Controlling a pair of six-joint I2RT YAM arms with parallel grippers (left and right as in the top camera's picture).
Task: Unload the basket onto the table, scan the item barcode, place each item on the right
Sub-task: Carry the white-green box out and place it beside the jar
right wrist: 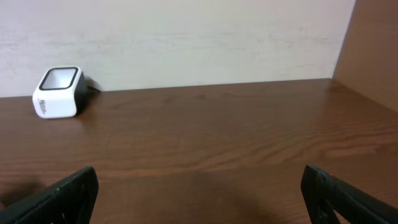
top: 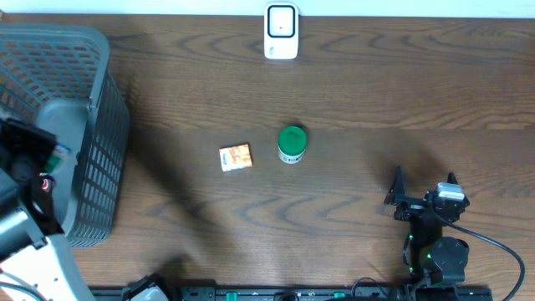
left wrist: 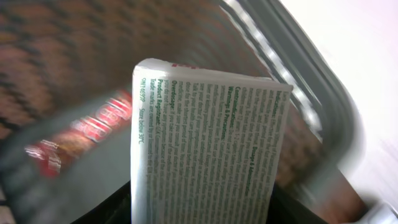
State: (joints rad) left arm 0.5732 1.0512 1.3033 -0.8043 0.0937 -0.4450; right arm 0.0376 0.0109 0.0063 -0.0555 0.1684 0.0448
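**Overhead.** The left arm (top: 25,180) hangs over the grey basket (top: 100,125) at the left end of the counter (top: 376,100). The scanner (top: 281,32) stands at the far edge, well apart from it. A small orange box (top: 236,157) and a green-lidded jar (top: 292,144) sit near each other mid-counter. A low, wide swing toward the scanner could knock either one.

**Left wrist.** The left jaws grip a white box (left wrist: 208,155) by its lower end, with the basket's wall behind it and a blurred red packet (left wrist: 81,134) beneath. This is the item to scan.
- With so low a hold on a tall box, a quick turn could make it pivot or slip.
- It could also catch the basket rim on the way out.
- The face in view carries only fine print. The barcode is probably on another side, though the blur makes that uncertain. If the box goes to the scanner as it is held now, the scan would likely fail.

**Right wrist.** The right jaws stand wide open with nothing between them, low over bare counter. The scanner (right wrist: 59,92) is far off to their left, its window tilted upward. A box held too flat or too high over that window might not read.
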